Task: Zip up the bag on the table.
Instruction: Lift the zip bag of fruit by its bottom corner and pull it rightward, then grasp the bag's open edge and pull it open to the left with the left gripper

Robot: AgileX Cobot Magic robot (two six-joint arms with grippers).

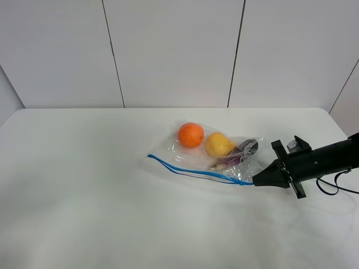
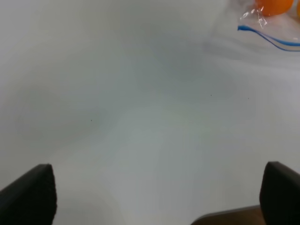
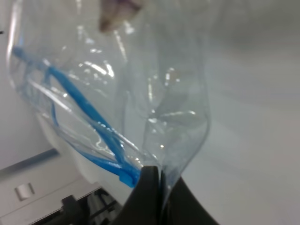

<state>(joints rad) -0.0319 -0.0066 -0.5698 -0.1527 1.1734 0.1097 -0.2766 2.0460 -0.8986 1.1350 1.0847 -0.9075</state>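
Note:
The clear bag [image 1: 210, 159] lies on the white table [image 1: 84, 190], right of the middle. It holds an orange [image 1: 191, 134], a yellow fruit [image 1: 220, 144] and a dark purple item [image 1: 242, 152]. Its blue zip strip [image 1: 190, 171] runs along the near edge. My right gripper [image 1: 257, 181] is shut on the bag's corner at the right end of the strip. In the right wrist view the gripper [image 3: 157, 176] pinches the plastic [image 3: 159, 103] beside the blue strip [image 3: 79, 101]. My left gripper [image 2: 154, 194] is open and empty above bare table. The bag's left end [image 2: 267, 33] lies far ahead of it.
White wall panels [image 1: 174, 50] stand behind the table's far edge [image 1: 168, 109]. The black right arm [image 1: 325, 159] lies low across the table's right side, with a cable [image 1: 332, 189] looping beside it. The left arm does not show in the exterior view.

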